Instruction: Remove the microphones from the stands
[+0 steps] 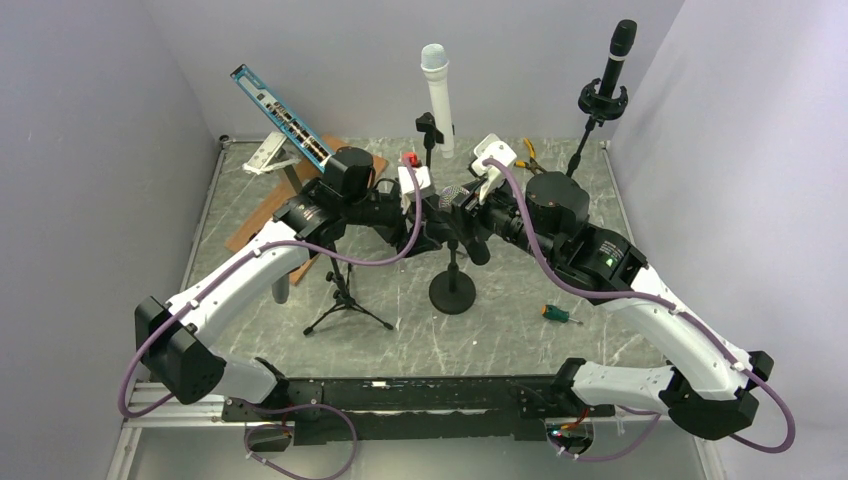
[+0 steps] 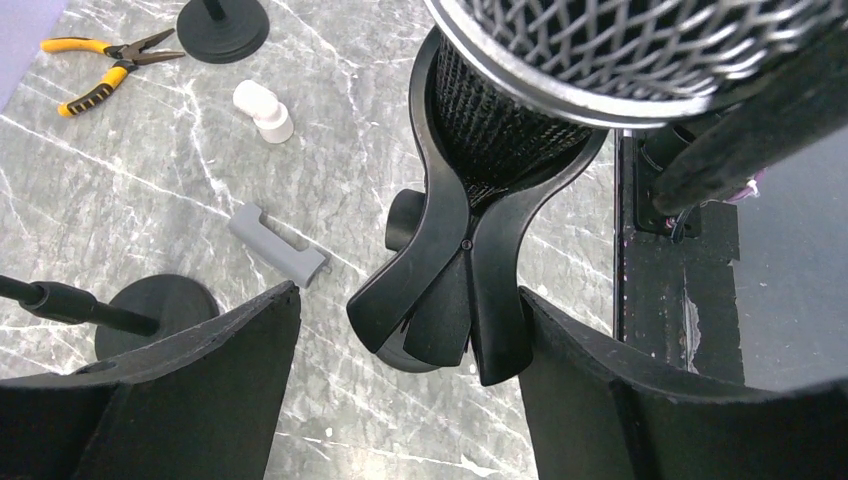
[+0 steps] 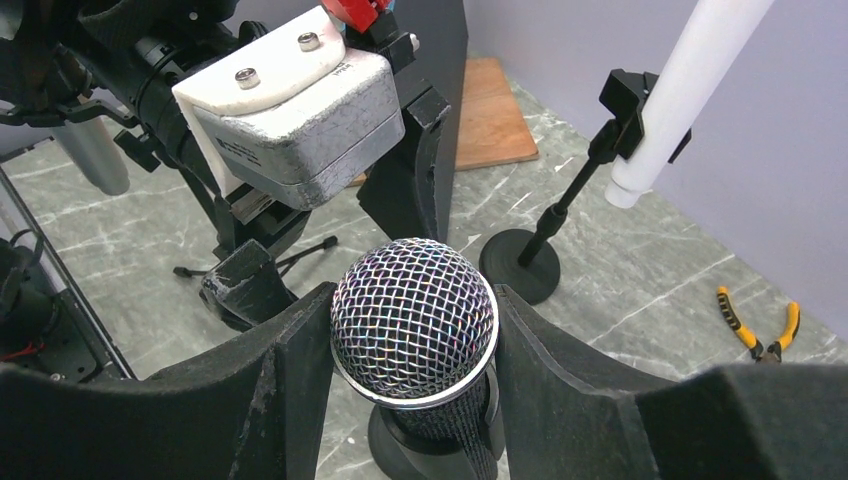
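Observation:
A black microphone with a silver mesh head (image 3: 413, 320) sits in a black clip (image 2: 470, 270) on a round-based stand (image 1: 452, 292) at the table's middle. My right gripper (image 3: 412, 292) has a finger on each side of the mesh head, and both fingers touch its rim. My left gripper (image 2: 410, 295) is open around the clip below the head (image 2: 640, 40). Its right finger (image 2: 560, 350) touches the clip and its left finger (image 2: 250, 340) stands apart from it. In the top view both grippers (image 1: 432, 215) (image 1: 470, 205) meet over the stand.
A white microphone (image 1: 437, 90) on a stand and a black microphone (image 1: 615, 60) on a stand are at the back. Yellow pliers (image 1: 530, 155), a screwdriver (image 1: 558, 314), a small tripod (image 1: 345, 300), a wooden board (image 1: 290, 200) and a blue device (image 1: 282, 115) are around.

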Tool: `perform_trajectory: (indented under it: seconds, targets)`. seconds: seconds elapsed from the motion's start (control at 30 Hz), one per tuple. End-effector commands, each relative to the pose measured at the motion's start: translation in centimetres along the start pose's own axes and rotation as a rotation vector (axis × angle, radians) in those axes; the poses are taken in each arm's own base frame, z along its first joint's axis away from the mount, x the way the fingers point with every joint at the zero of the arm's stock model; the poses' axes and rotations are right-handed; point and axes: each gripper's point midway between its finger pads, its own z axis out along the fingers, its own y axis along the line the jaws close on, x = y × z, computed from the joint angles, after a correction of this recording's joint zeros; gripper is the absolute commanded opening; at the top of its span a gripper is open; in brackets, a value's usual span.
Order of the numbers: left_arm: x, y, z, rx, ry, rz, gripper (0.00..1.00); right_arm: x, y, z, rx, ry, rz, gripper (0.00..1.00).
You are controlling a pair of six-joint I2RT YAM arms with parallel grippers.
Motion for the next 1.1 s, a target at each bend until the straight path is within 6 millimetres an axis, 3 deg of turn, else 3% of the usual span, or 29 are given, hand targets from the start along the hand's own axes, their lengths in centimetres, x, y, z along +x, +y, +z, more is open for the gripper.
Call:
perform_trajectory:
  seconds: [0.0, 0.17, 0.27, 0.33, 0.37, 0.4, 0.43, 0.63, 0.97, 1.07]
  targets:
    - [-2.3, 0.1, -0.1, 0.008, -0.059, 0.035, 0.8, -5.4, -0.3, -1.1, 0.0, -0.191, 0.011, 0.0]
    - [-2.5, -0.5, 0.9, 0.032, -0.065, 0.047, 0.78, -5.4, -0.3, -1.0, -0.005, -0.185, 0.007, 0.0]
    - [-2.4, -0.5, 1.4, 0.034, -0.054, 0.048, 0.7, -5.5, -0.2, -1.0, -0.007, -0.186, 0.008, 0.0]
    - [-2.3, -0.4, 1.6, 0.035, -0.044, 0.044, 0.53, -5.5, -0.2, -1.1, -0.006, -0.189, 0.008, 0.0]
    - [-2.0, -0.3, 1.6, 0.035, -0.036, 0.04, 0.37, -5.6, -0.3, -1.1, -0.005, -0.191, 0.009, 0.0]
    - [-1.7, -0.2, 1.7, 0.029, -0.025, 0.037, 0.11, -5.6, -0.3, -1.2, -0.004, -0.193, 0.008, 0.0]
    - [-1.5, 0.0, 1.7, 0.017, -0.02, 0.031, 0.0, -5.7, -0.3, -1.2, -0.004, -0.192, 0.007, 0.0]
    - [-0.4, 0.2, 1.9, 0.005, 0.011, 0.006, 0.0, -7.3, 0.0, -1.5, -0.026, -0.235, -0.002, 0.0]
    - [0.4, 0.0, 2.3, 0.022, 0.021, -0.006, 0.0, -14.7, -0.4, -4.1, -0.038, -0.412, -0.035, 0.0]
    - [0.2, -0.1, 2.1, 0.025, 0.007, -0.005, 0.0, -15.3, -0.2, -4.6, -0.056, -0.428, -0.042, 0.0]
